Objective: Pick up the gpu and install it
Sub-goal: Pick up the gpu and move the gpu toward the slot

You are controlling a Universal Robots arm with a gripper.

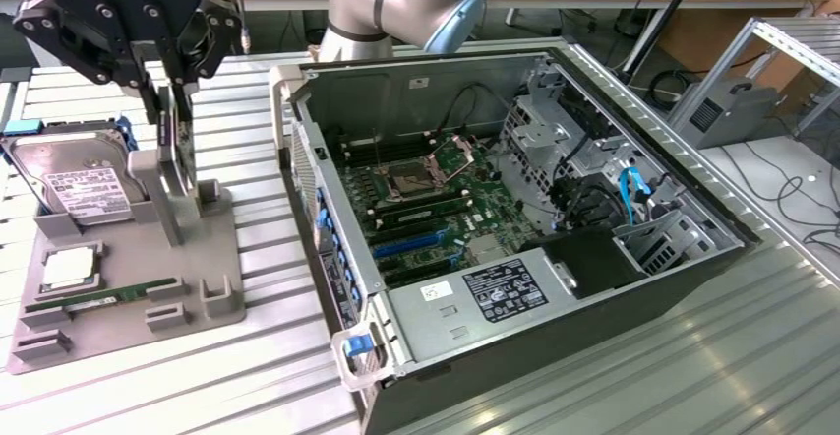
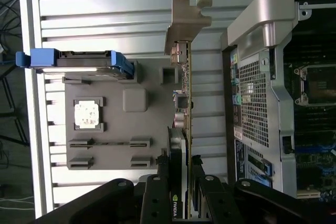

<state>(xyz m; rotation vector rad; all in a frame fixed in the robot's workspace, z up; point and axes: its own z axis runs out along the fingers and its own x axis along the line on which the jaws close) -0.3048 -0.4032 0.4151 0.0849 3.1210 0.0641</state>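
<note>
The gpu [image 1: 176, 132] is a thin dark card standing on edge at the upright post of the grey parts holder [image 1: 223, 258]. My gripper [image 1: 175, 86] reaches down from above with one finger on each face of the card, shut on it. In the wrist view the gpu [image 2: 185, 93] runs away from my gripper [image 2: 181, 167], its silvery bracket [image 2: 186, 19] at the far end. I cannot tell whether the card's lower edge still rests in the holder [image 2: 121, 124]. The open computer case [image 1: 525, 209] lies to the exterior view's right, its motherboard [image 1: 434, 199] exposed.
On the holder lie a grey hard drive [image 1: 86, 184] with a white label, a square processor [image 1: 66, 271] and a slim green memory stick [image 1: 112, 294]. The case's metal side wall [image 1: 305, 159] stands close beside the holder. The arm's base [image 1: 393, 2] rises behind the case.
</note>
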